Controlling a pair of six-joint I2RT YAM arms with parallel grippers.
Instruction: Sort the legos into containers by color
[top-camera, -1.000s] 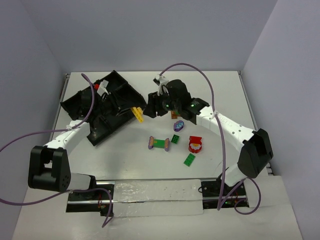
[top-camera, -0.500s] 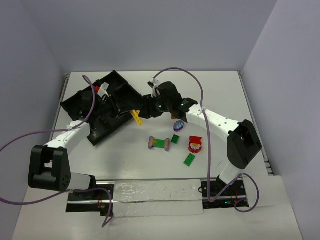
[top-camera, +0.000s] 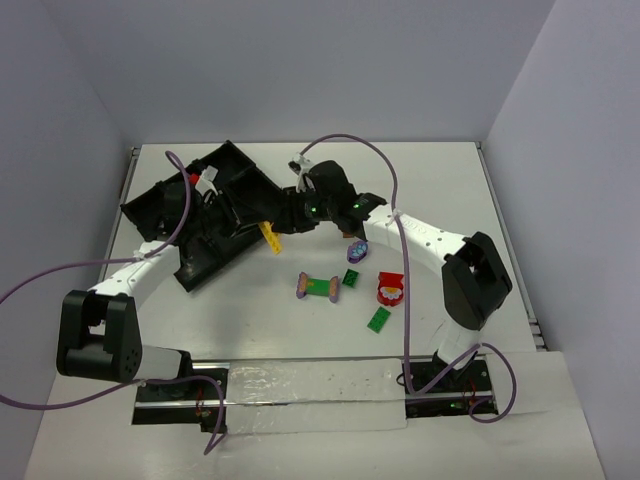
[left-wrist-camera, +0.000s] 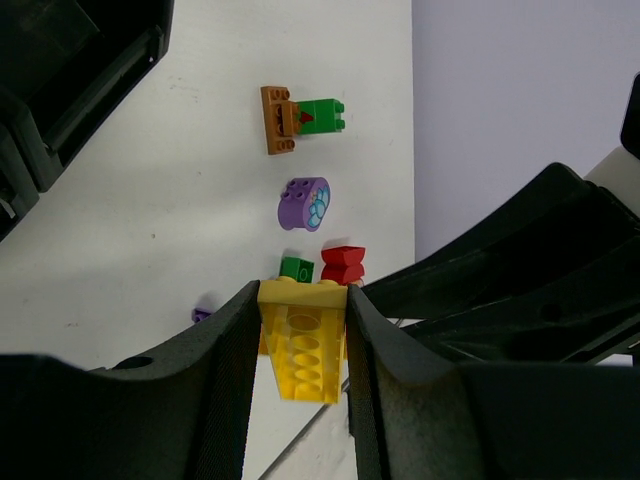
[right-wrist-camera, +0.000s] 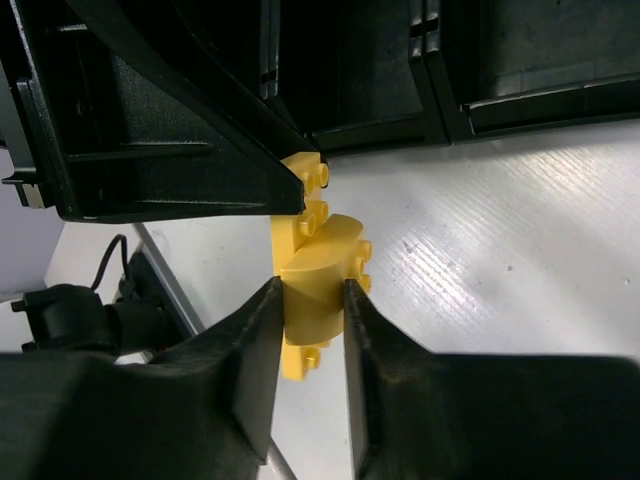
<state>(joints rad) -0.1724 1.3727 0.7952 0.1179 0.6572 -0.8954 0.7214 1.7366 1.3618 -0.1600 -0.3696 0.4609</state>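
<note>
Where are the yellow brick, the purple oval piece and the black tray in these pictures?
yellow brick (left-wrist-camera: 302, 345): left wrist view, middle of its face.
purple oval piece (left-wrist-camera: 304, 203): left wrist view, its middle.
black tray (top-camera: 246, 166): top view, its far right wall.

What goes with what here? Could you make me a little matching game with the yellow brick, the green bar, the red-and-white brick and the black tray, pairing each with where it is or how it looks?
1 yellow brick
2 green bar
3 red-and-white brick
4 black tray

A purple at both ends
B lying loose, to the right of the green bar
C gripped by the left gripper and the right gripper
D on the far left of the table

Pairs: 1-C, 2-A, 3-B, 4-D.
</note>
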